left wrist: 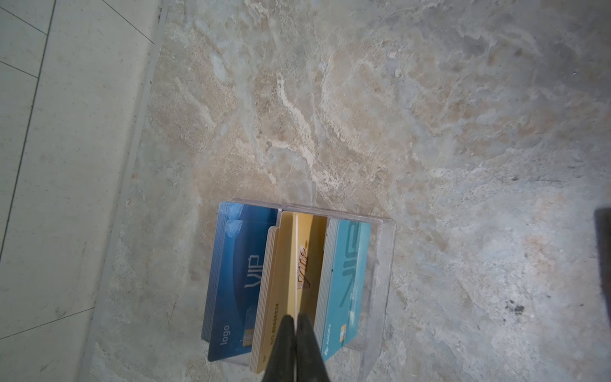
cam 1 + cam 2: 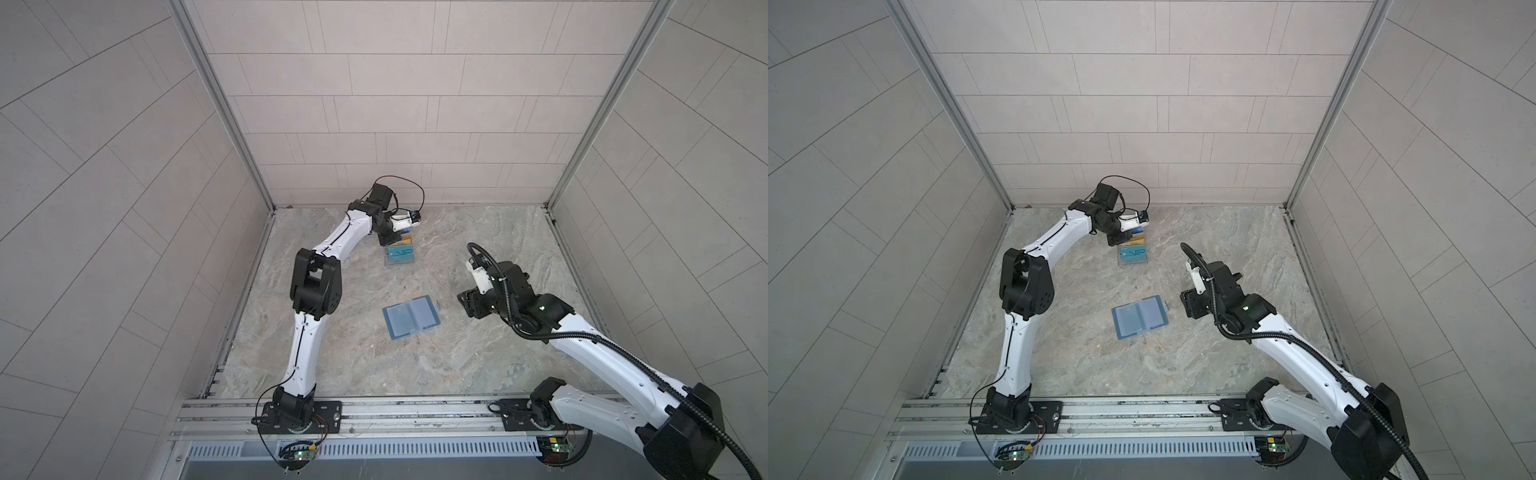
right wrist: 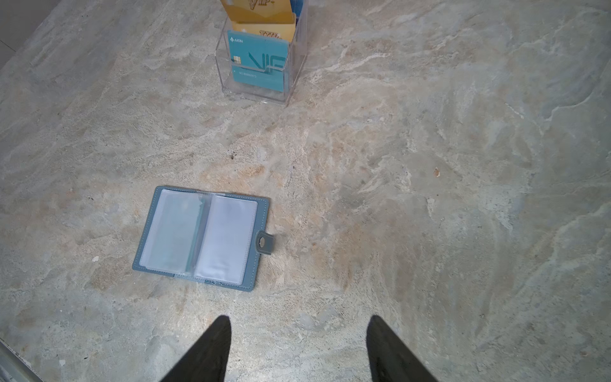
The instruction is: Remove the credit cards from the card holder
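The card holder (image 2: 410, 318) (image 2: 1140, 317) (image 3: 201, 236) lies open and flat mid-table, its clear sleeves facing up and its snap tab out to one side. At the back, my left gripper (image 1: 296, 317) (image 2: 390, 239) is shut on the edge of a gold credit card (image 1: 302, 258). That card stands upright in the middle slot of a clear tiered stand (image 1: 383, 264). Blue credit cards (image 1: 238, 271) and teal ones (image 1: 347, 274) fill the slots on either side. My right gripper (image 3: 299, 319) (image 2: 467, 303) hovers open just right of the card holder, with nothing between its fingers.
The clear stand (image 2: 400, 259) (image 3: 294, 66) sits near the back wall (image 2: 374, 124), which is close behind the left gripper. Tiled side walls enclose the marbled table (image 2: 478, 353). A metal rail (image 2: 415, 411) with both arm bases runs along the front edge.
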Robot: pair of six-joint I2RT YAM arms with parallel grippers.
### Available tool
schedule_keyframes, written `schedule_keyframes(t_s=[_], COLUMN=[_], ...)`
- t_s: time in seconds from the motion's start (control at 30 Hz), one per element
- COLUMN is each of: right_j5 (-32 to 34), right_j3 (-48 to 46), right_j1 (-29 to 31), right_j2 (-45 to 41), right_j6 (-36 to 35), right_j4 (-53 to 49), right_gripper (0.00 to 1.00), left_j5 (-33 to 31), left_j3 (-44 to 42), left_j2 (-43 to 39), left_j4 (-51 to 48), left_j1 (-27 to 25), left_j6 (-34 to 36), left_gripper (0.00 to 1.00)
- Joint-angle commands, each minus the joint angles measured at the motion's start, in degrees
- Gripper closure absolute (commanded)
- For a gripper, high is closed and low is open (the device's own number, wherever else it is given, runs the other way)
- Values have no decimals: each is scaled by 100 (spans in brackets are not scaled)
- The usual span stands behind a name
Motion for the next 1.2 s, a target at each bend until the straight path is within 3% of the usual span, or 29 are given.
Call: schedule_keyframes(t_s=[0.0, 0.33, 0.53, 1.17], right_j5=[113, 167, 159, 159], right_j3=[-67, -63, -29, 15], right_j1=[-8, -3, -8, -5], right_j2=[-161, -257, -249, -221], right_j6=[79, 37, 36, 0], right_j4=[38, -13, -37, -100], right_gripper=[32, 32, 32, 32], left_j5=[-51, -266, -464, -777], left_j3=[236, 234, 179, 29], left_j2=[154, 305, 341, 319], left_j4=[-1, -5, 57, 191], left_j1=[-32, -32, -32, -41], left_j6=[71, 88, 54, 24], left_gripper=[100, 100, 92, 85])
